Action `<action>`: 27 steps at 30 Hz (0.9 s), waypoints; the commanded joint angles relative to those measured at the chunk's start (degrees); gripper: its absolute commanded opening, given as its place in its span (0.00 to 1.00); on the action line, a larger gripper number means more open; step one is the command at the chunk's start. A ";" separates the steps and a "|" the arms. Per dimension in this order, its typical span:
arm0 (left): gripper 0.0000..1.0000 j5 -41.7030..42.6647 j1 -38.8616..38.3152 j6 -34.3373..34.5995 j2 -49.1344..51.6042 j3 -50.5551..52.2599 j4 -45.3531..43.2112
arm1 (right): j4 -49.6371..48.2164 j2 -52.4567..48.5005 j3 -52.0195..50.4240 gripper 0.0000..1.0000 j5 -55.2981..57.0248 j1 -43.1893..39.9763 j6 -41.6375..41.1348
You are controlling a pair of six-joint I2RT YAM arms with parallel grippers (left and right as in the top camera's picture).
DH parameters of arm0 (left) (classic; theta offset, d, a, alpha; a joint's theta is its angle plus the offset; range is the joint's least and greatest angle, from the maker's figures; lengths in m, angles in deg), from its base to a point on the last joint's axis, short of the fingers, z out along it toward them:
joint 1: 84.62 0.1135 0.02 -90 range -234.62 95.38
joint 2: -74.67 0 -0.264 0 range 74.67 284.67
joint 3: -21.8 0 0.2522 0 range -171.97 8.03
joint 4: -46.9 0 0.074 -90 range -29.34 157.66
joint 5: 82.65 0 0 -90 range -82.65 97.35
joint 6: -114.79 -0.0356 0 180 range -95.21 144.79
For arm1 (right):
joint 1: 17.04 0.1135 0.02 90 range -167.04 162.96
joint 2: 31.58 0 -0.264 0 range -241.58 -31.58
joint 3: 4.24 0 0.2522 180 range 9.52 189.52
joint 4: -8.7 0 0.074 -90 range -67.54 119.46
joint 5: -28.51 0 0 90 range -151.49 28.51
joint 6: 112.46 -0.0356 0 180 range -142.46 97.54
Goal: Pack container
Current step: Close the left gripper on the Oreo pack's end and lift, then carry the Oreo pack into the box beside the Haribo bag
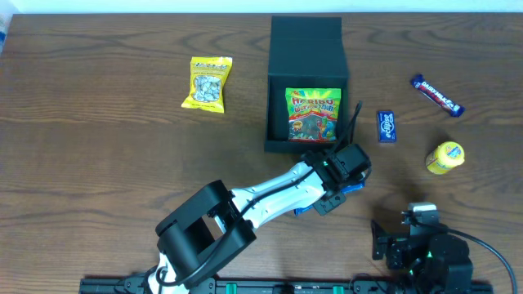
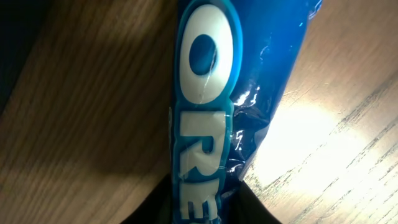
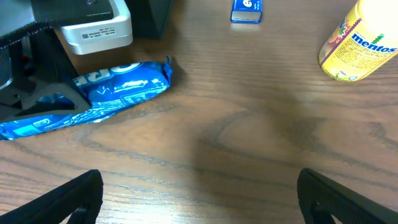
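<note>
The container (image 1: 307, 49) is a dark box lying open at the back middle of the table, with a green Haribo packet (image 1: 313, 114) inside it. My left gripper (image 1: 339, 181) is just in front of the box and is shut on a blue Oreo packet (image 2: 205, 106). The packet lies low at the table surface; it also shows in the right wrist view (image 3: 118, 90) and as blue bits overhead (image 1: 353, 189). My right gripper (image 3: 199, 199) is open and empty at the front right (image 1: 388, 239).
A yellow nut packet (image 1: 210, 83) lies left of the box. To the right are a small blue packet (image 1: 386, 126), a chocolate bar (image 1: 437, 95) and a yellow Mentos tub (image 1: 444, 158), which also shows in the right wrist view (image 3: 360, 43).
</note>
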 commanded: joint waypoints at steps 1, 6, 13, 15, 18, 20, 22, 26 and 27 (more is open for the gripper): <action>0.21 -0.39 -0.20 0.63 1.05 0.26 -0.24 | 0.39 0.35 -0.39 0.99 -0.20 -0.55 0.66; 0.13 -0.42 -0.24 1.99 0.48 -0.31 -0.39 | 0.39 0.33 -0.39 0.99 -0.22 -0.55 0.68; 0.09 -0.46 -0.35 2.40 -3.23 -1.03 -0.17 | 0.39 0.33 -0.39 0.99 -0.20 -0.55 0.68; 0.06 -0.46 -0.35 3.06 -4.72 -1.03 0.28 | 0.39 0.33 -0.39 0.99 -0.20 -0.55 0.66; 0.06 -0.46 -0.52 3.19 -7.58 -1.03 1.70 | 0.39 0.33 -0.39 0.99 -0.22 -0.55 0.66; 0.06 -0.48 -0.57 3.63 -9.68 -1.03 2.86 | 0.39 0.33 -0.39 0.99 -0.20 -0.55 0.66; 0.06 -0.55 -0.55 4.37 -12.31 -1.03 4.11 | 0.39 0.33 -0.39 0.99 -0.20 -0.55 0.66; 0.06 -0.66 -0.48 6.25 -18.25 -1.03 6.86 | 0.39 0.33 -0.39 0.99 -0.20 -0.55 0.66; 0.06 -0.70 -0.44 6.62 -20.00 -1.03 7.56 | 0.39 0.33 -0.39 0.99 -0.20 -0.55 0.66</action>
